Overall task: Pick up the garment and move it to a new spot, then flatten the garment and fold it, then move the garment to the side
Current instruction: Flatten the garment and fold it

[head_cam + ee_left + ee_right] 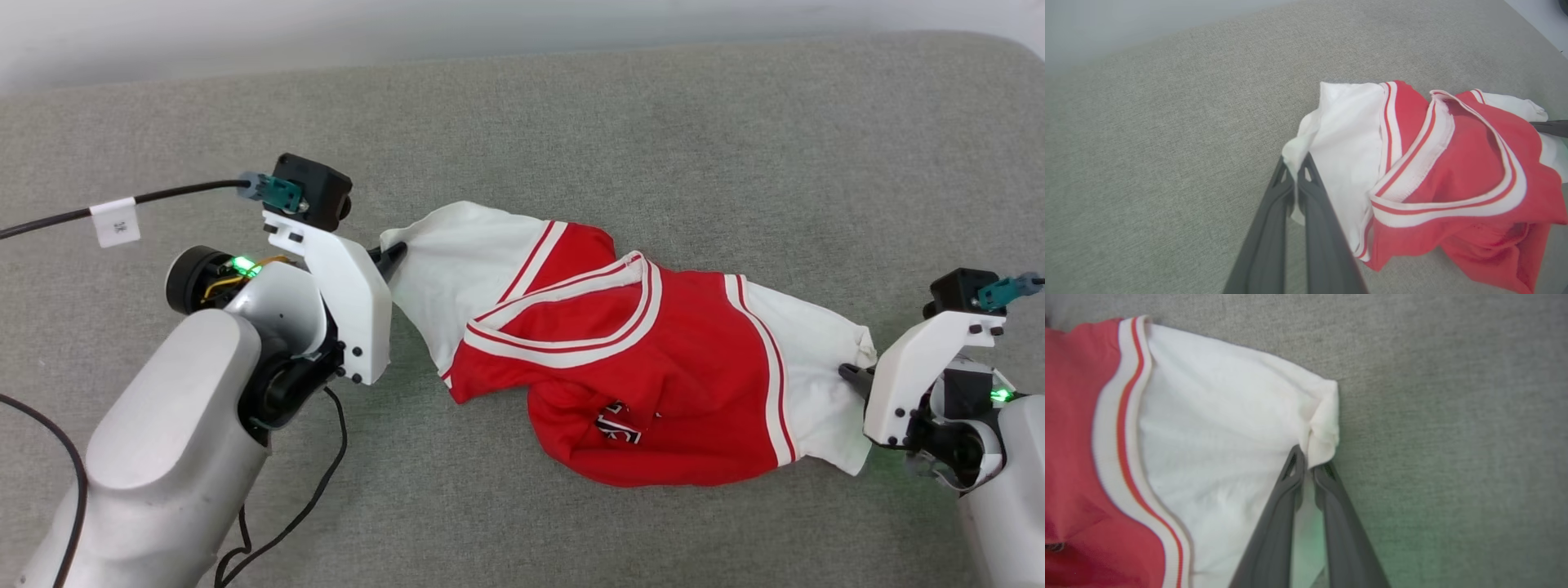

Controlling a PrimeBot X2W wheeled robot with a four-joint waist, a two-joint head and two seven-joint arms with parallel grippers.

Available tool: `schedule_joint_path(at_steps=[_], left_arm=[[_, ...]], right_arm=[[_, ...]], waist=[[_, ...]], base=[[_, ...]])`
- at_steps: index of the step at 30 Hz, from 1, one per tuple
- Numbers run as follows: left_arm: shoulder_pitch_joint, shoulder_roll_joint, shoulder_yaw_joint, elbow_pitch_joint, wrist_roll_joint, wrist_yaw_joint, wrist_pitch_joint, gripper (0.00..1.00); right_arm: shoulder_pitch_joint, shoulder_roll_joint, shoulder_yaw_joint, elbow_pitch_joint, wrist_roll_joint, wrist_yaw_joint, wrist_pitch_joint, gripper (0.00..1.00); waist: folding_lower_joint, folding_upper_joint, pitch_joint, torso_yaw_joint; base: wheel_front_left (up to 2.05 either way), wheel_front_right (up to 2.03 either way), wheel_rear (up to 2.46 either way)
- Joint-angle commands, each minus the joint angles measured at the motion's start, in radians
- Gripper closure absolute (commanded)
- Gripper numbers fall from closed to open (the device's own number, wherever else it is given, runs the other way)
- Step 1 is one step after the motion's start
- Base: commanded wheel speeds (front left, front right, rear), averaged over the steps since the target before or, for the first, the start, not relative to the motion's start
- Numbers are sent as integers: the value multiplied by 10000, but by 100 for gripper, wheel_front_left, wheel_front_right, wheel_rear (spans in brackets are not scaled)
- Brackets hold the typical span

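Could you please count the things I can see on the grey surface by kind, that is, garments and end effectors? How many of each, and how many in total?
Garment: 1, red with white sleeves
End effectors: 2, the left end effector and the right end effector, each shut on a white sleeve edge
Total: 3

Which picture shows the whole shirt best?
The head view. It shows the shirt from sleeve to sleeve, crumpled, with the left gripper and right gripper pinching the sleeve ends. The left wrist view shows one white sleeve and the striped collar; the right wrist view shows the other sleeve and some red.
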Motion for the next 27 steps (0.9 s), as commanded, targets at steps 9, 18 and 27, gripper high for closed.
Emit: schedule_joint_path(at_steps=[9,18,27], left_arm=[[-6,334,365,185,102,253,-504,100],[-1228,207,909,1472,225,580,-1266,100],[-4001,-255,1300,3322,502,572,-2267,100]], right_arm=[[-557,-439,500,-863,-544,-5,-1234,100],[-1982,-784,641,-1236,-1254,-3,-2039,100],[-4852,-708,803,-353,-1471,-3,-3488,100]], waist=[[0,0,-683,-71],[0,0,-1274,34],[0,0,-542,225]], base=[[0,0,0],[0,0,0],[0,0,0]])
